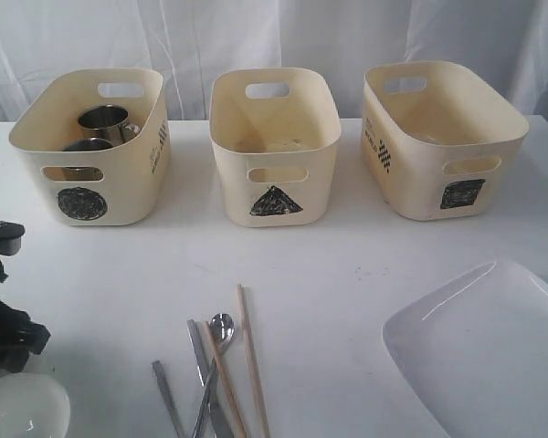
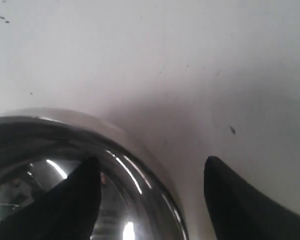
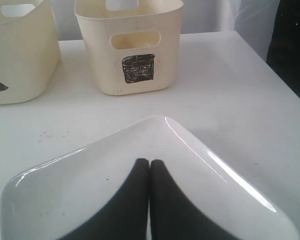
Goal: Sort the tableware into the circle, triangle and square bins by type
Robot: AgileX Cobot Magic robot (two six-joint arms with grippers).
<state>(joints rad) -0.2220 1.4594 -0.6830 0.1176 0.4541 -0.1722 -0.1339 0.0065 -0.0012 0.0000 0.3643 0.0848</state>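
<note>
Steel bowl [image 2: 35, 150] is straddled at its rim by the wide-spread jaws of the left gripper [image 2: 151, 161], the right gripper [image 3: 150, 165] is held with jaws pressed together above the plate [image 3: 65, 190], and a slip is risked if that slick curved rim is pinched too shallow.

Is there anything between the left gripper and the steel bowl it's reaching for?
Nothing visible. The open left gripper straddles the rim of the steel bowl, one finger over the inside, the other outside.
</note>
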